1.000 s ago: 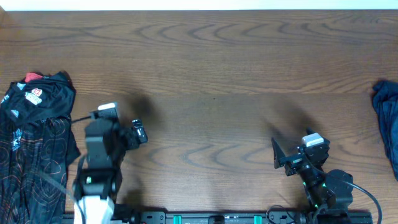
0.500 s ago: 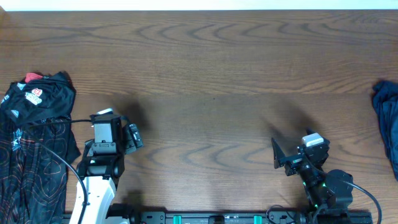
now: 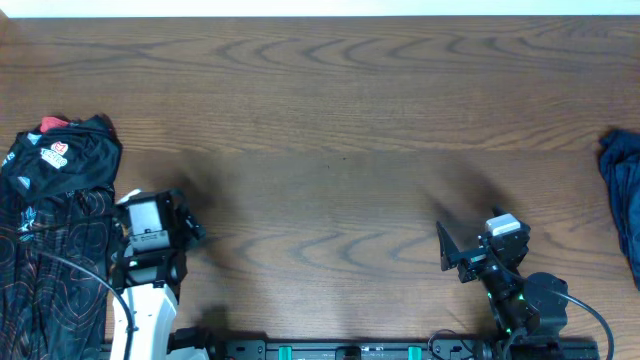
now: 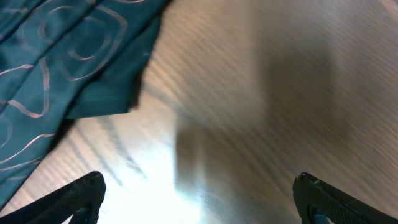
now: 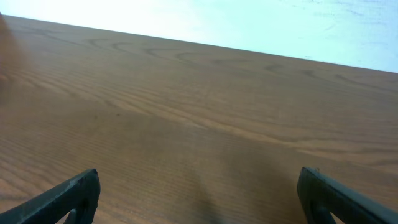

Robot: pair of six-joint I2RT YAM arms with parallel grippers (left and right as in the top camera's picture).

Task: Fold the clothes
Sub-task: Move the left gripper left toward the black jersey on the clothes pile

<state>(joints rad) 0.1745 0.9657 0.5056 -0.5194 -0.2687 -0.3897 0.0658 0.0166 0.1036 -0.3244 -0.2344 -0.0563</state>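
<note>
Overhead, the left gripper has swung sideways until the black jersey lies just beside it, its jaws spread and empty; the right gripper hasn't stirred, equally wide, with a dark blue piece well off to its right; left wrist: the jersey hem sits ahead and leftward (blurred, so probably mid-motion); right wrist: only bare table ahead; a first grasp looks near.

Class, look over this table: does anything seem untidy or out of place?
The black jersey lies rumpled at the left edge, red cloth poking out at its far end. A dark blue garment is bunched at the right edge. Nothing looks damaged.
</note>
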